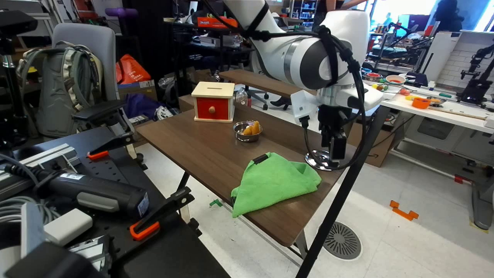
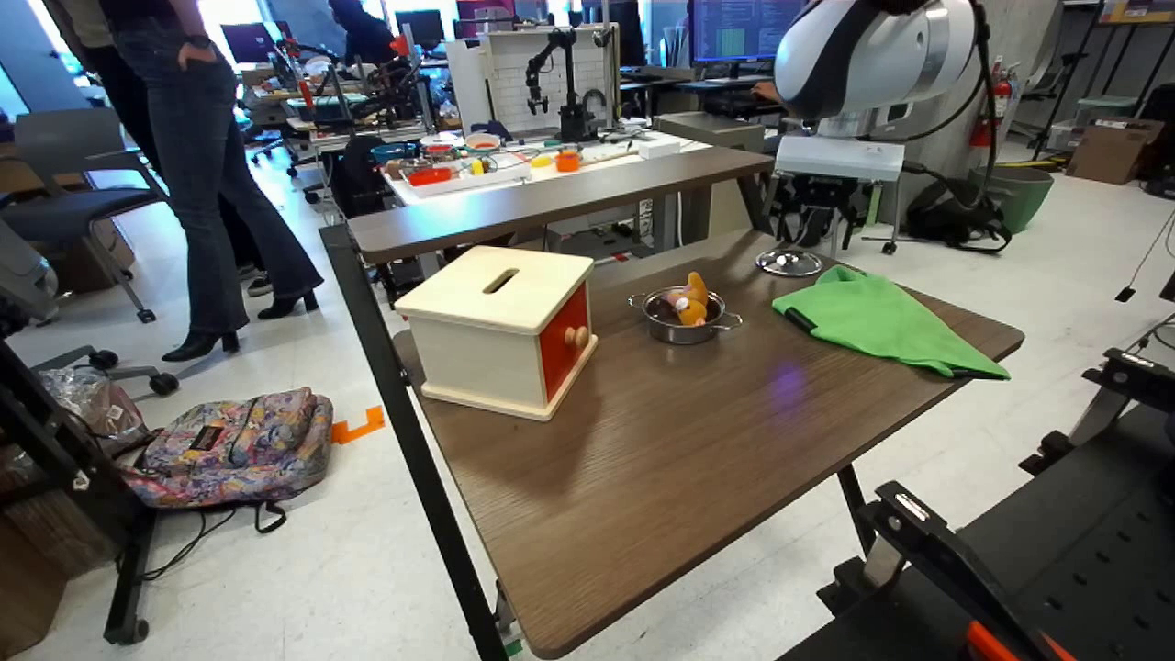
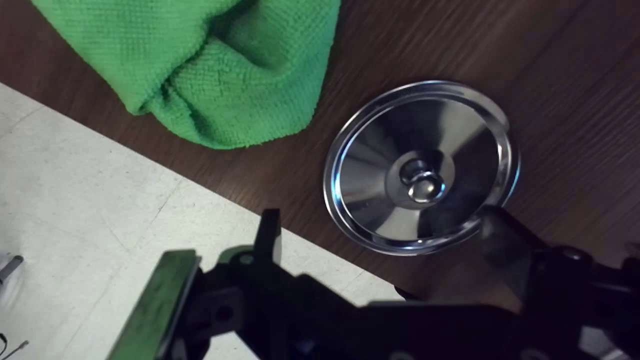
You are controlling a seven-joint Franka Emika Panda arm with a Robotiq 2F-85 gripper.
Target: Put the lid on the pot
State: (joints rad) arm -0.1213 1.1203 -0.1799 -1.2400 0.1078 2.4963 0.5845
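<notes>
Lid point(image 3: 422, 162), one, lying flat on the tabletop point(image 2: 688, 459) beside green cloth point(image 3: 250, 100); my jaws stand spread near it, holding nothing. Pot point(image 2: 677, 334), uncovered, well apart. Step, I judge: pre-grasp. Next: I should centre over the knob point(image 3: 426, 189), lower, close.

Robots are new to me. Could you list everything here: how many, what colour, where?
table: 1, brown, centre of both exterior views
box: 1, pale wood and red, on the table
cloth: 1, green, on the table
pot: 1, silvery, between box and cloth
pieces: count unclear, mostly orange, in the pot
lid: 1, silvery, beside the cloth
bench: 1, black, beside the table
chairs: at least 2, grey, around the room
backpacks: at least 2, grey and multicoloured, chair and floor
people: count unclear, mostly dark clothes, background
other clutter: uncounted, mixed colours, background
arm: 1, white and grey, above the lid
claw: 1, black, open, near the lid
</notes>
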